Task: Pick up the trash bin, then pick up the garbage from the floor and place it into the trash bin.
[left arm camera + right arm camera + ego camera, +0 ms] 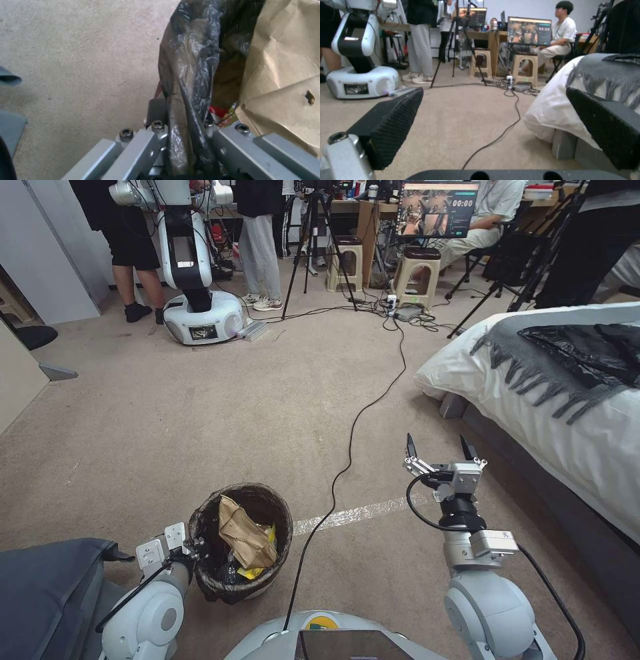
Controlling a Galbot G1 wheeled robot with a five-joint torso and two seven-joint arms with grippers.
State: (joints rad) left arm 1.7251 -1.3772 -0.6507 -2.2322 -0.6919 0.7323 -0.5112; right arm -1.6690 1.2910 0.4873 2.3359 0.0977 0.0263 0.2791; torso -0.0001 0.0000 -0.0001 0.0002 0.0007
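Note:
The trash bin (285, 513), a small round bin with a dark bag liner (190, 62), stands at my lower left. My left gripper (192, 548) is shut on its near rim, pinching the liner (207, 573) between its fingers (156, 110). Garbage lies inside the bin: a crumpled brown paper bag (243, 537) (283, 62), a yellow wrapper (251, 573) and a red packet (218, 111). My right gripper (438, 447) (496, 120) hovers over the carpet to the right of the bin. It is open with nothing between its black fingers (386, 125).
A black cable (347, 460) runs across the carpet between the bin and my right arm, crossing a strip of clear tape (353, 513). A bed (567, 407) with a grey throw and a black plastic bag (587, 347) stands at right. Another robot (197, 307), stools and tripods stand behind.

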